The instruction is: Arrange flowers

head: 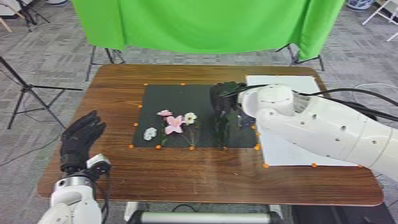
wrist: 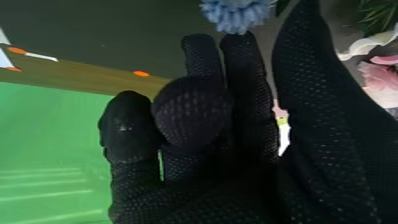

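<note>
My right hand [head: 222,112] hangs over the mat's [head: 178,97] three o'clock side; I can't tell how far open it is or whether it pinches anything. By wrist view, a blue flower [wrist: 235,14] sits near its far end. The pink flower [head: 174,124] lies toward nine o'clock — blossom toward twelve, long axis running roughly down to six. My left hand [head: 82,134] is loosely open, near the table's [head: 120,102] nine o'clock edge.

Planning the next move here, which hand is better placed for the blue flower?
Probably the right hand: it is over the dark sheet, with the blue flower near its fingertips. The left hand is left of the sheet.
</note>
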Action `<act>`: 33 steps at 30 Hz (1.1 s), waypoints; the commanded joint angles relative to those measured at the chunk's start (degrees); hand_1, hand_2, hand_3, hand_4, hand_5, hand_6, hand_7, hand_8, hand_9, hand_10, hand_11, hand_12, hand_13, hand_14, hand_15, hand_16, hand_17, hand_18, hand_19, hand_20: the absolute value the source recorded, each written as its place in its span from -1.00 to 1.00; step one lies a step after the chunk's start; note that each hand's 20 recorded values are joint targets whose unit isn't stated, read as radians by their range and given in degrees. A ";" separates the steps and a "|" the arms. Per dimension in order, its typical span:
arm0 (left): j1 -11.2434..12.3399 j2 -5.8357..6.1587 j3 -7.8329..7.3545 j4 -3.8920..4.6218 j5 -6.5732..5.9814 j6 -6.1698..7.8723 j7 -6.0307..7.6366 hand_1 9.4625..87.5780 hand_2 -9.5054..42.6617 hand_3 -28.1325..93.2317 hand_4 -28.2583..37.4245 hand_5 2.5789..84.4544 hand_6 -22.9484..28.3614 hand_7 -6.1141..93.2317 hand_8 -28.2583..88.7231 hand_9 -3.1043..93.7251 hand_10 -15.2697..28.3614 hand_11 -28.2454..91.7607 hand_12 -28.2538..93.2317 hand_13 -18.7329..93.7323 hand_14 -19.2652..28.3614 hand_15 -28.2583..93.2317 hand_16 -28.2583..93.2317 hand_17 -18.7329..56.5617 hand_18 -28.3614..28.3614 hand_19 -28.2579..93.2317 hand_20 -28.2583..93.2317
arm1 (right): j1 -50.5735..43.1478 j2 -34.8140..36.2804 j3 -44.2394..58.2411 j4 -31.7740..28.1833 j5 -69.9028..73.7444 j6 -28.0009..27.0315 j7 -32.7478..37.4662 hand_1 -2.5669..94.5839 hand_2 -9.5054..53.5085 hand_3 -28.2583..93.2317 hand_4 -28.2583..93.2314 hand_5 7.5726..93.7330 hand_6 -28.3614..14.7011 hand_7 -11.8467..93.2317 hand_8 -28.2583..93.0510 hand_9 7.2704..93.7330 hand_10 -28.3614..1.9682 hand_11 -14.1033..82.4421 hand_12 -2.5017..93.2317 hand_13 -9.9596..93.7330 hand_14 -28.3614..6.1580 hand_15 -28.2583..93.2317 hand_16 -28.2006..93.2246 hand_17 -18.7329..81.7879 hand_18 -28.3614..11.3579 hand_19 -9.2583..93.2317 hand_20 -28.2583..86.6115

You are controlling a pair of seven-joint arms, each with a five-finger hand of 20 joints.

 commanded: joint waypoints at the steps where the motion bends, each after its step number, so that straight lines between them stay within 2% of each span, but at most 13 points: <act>1: 0.64 -0.53 -0.46 -0.11 -0.16 -0.58 -0.46 -0.13 -0.44 0.63 -0.59 0.13 -0.05 -0.46 -0.70 -0.06 0.26 -0.12 -0.37 0.03 0.49 -0.05 -0.58 -0.15 0.51 -0.15 -0.08 | 1.77 0.20 1.79 -0.46 0.15 -5.41 0.95 -0.12 -1.00 0.66 -0.83 0.19 0.56 -0.38 -0.74 0.28 0.10 -0.46 -0.59 0.80 0.45 0.53 -0.04 0.51 -0.30 1.00 0.41; 4: 0.52 -0.63 -0.70 0.11 -0.12 -0.81 -0.65 -0.13 -0.44 0.63 -0.59 0.13 -0.05 -0.46 -0.70 -0.06 0.26 -0.12 -0.37 0.03 0.49 -0.05 -0.58 -0.16 0.52 -0.15 -0.08 | 1.95 0.80 4.36 -0.75 0.76 -6.35 1.17 -0.14 -1.00 0.66 -0.84 0.16 0.56 -0.39 -0.74 0.25 0.07 -0.48 -0.59 0.80 0.45 0.52 -0.04 0.50 -0.30 1.00 0.40; 6: 0.87 -0.51 -0.29 -0.30 -0.19 -0.19 -0.38 -0.13 -0.44 0.63 -0.59 0.13 -0.05 -0.46 -0.70 -0.06 0.26 -0.12 -0.37 0.03 0.49 -0.05 -0.58 -0.16 0.52 -0.15 -0.08 | 2.21 1.45 6.14 -0.94 1.02 -5.38 1.38 -0.15 -1.00 0.66 -0.84 0.14 0.57 -0.39 -0.74 0.23 0.07 -0.49 -0.60 0.79 0.45 0.52 -0.05 0.50 -0.31 1.00 0.39; 8: 1.00 -0.61 -0.49 -0.30 -0.16 -0.39 -0.29 -0.13 -0.44 0.63 -0.59 0.13 -0.05 -0.46 -0.70 -0.06 0.26 -0.12 -0.37 0.03 0.49 -0.05 -0.58 -0.16 0.52 -0.15 -0.08 | 2.46 2.24 8.15 -1.09 1.21 -4.70 2.05 -0.16 -1.00 0.66 -0.84 0.13 0.56 -0.39 -0.74 0.22 0.06 -0.50 -0.60 0.79 0.44 0.52 -0.05 0.50 -0.32 1.00 0.39; 15: 0.78 -0.55 -0.43 -0.14 -0.08 -0.54 -0.54 -0.12 -0.44 0.63 -0.59 0.13 -0.06 -0.46 -0.70 -0.06 0.26 -0.12 -0.37 0.03 0.48 -0.05 -0.58 -0.16 0.52 -0.15 -0.09 | 1.84 5.25 12.39 -0.29 0.48 -4.45 8.17 -0.22 -1.00 0.65 -0.82 0.08 0.50 -0.44 -0.72 0.19 -0.05 -0.53 -0.60 0.79 0.43 0.52 -0.05 0.49 -0.33 1.00 0.38; 19: 1.01 -0.49 -0.02 -0.47 0.08 -0.24 -0.42 -0.12 -0.43 0.63 -0.59 0.13 -0.06 -0.46 -0.70 -0.06 0.26 -0.12 -0.37 0.03 0.48 -0.05 -0.58 -0.16 0.52 -0.15 -0.09 | -0.58 7.10 13.77 1.34 -1.11 -4.17 12.54 -0.45 -0.99 0.56 -0.80 -0.04 0.44 -0.55 -0.68 0.06 -0.22 -0.57 -0.63 0.77 0.29 0.49 -0.06 0.46 -0.42 1.00 0.34; 22: 1.25 -0.65 -0.25 -0.48 -0.06 -0.39 -0.51 -0.12 -0.43 0.63 -0.59 0.13 -0.06 -0.46 -0.70 -0.06 0.26 -0.12 -0.37 0.03 0.48 -0.05 -0.58 -0.16 0.52 -0.15 -0.09 | -2.24 7.85 14.74 3.01 -1.56 -7.40 15.75 -0.56 -0.94 0.51 -0.79 -0.11 0.44 -0.59 -0.67 -0.02 -0.29 -0.59 -0.67 0.77 0.23 0.47 -0.07 0.44 -0.47 1.00 0.29; 24: 1.24 -0.62 -0.22 -0.43 -0.03 -0.44 -0.54 -0.12 -0.43 0.63 -0.59 0.13 -0.06 -0.46 -0.70 -0.06 0.25 -0.12 -0.37 0.03 0.48 -0.05 -0.58 -0.16 0.52 -0.15 -0.09 | -3.10 8.07 14.69 4.51 -2.11 -7.71 17.08 -0.62 -0.97 0.50 -0.78 -0.23 0.42 -0.63 -0.66 -0.12 -0.40 -0.61 -0.70 0.76 0.16 0.44 -0.08 0.43 -0.52 0.99 0.26; 28: 1.17 -0.37 0.46 -0.65 0.04 -0.09 -0.31 -0.12 -0.43 0.63 -0.59 0.13 -0.06 -0.46 -0.70 -0.06 0.26 -0.12 -0.37 0.03 0.49 -0.05 -0.58 -0.15 0.51 -0.16 -0.09 | -5.08 8.39 15.66 7.21 -3.75 -8.25 18.99 -0.65 -1.00 0.49 -0.75 -0.37 0.38 -0.67 -0.64 -0.17 -0.52 -0.62 -0.73 0.76 0.13 0.43 -0.08 0.42 -0.55 1.00 0.21; 30: 1.01 -0.32 0.50 -0.54 0.02 -0.27 -0.34 -0.12 -0.43 0.63 -0.59 0.13 -0.06 -0.46 -0.70 -0.06 0.26 -0.12 -0.37 0.03 0.48 -0.05 -0.58 -0.15 0.51 -0.15 -0.09 | -6.42 8.63 16.79 8.02 -3.03 -7.25 20.27 -0.64 -1.00 0.49 -0.75 -0.39 0.37 -0.67 -0.63 -0.16 -0.54 -0.61 -0.73 0.76 0.14 0.43 -0.09 0.43 -0.55 1.00 0.21; 33: 1.22 -0.22 0.96 -0.90 0.09 0.22 -0.29 -0.12 -0.43 0.63 -0.59 0.14 -0.06 -0.46 -0.70 -0.06 0.26 -0.12 -0.37 0.03 0.49 -0.05 -0.58 -0.15 0.51 -0.15 -0.09 | -8.14 8.56 18.26 9.58 -3.65 -5.55 21.26 -0.61 -1.00 0.50 -0.75 -0.38 0.35 -0.67 -0.63 -0.10 -0.54 -0.60 -0.73 0.78 0.16 0.43 -0.09 0.44 -0.54 1.00 0.20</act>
